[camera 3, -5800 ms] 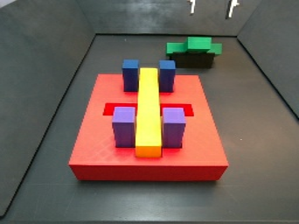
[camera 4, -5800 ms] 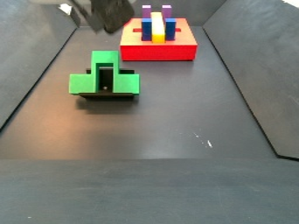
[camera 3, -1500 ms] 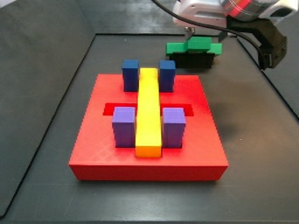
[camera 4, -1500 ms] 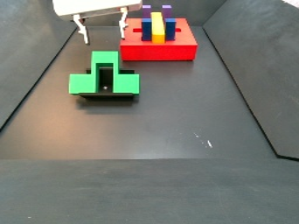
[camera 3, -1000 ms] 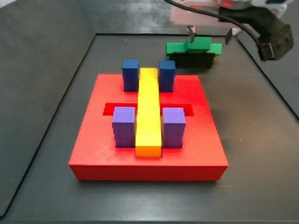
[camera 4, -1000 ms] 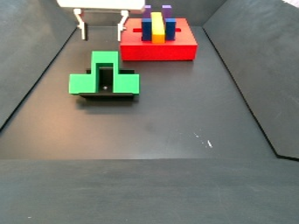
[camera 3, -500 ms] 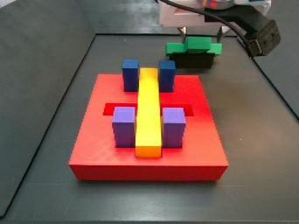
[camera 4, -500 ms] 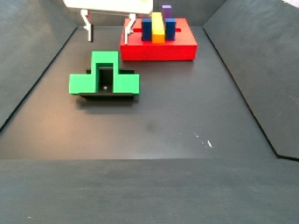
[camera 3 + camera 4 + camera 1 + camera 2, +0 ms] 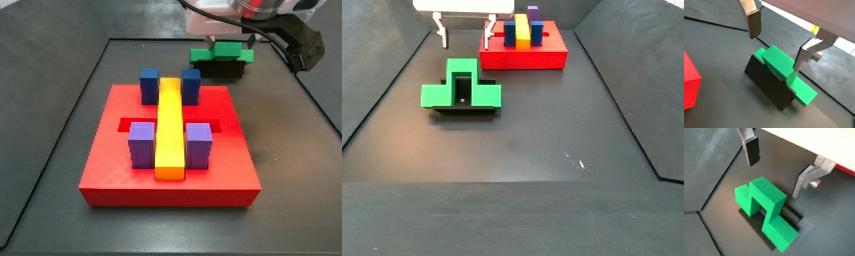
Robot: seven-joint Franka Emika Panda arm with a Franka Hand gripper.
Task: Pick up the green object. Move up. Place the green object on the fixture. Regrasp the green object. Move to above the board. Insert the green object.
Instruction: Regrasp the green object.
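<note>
The green object [image 9: 221, 50] is a stepped block resting on the dark fixture [image 9: 225, 69] at the far end of the floor. It also shows in the opposite side view [image 9: 462, 88] and in both wrist views [image 9: 784, 67] [image 9: 764, 203]. The fixture shows under it in a wrist view [image 9: 765, 86]. My gripper [image 9: 775, 51] [image 9: 775, 178] hangs open and empty a little above the green object, its fingers apart from it. In the side views the gripper [image 9: 465, 42] [image 9: 233, 36] sits just over the green object's raised middle.
The red board [image 9: 120, 170] [image 9: 529, 58] carries a long yellow bar [image 9: 170, 125], two blue blocks [image 9: 150, 85] and two purple blocks [image 9: 140, 143]. A corner of it shows in a wrist view [image 9: 689, 85]. Dark walls enclose the floor.
The gripper has come down into view from above and stands over the green object. In the last half second it has hardly moved. The green object has stayed still.
</note>
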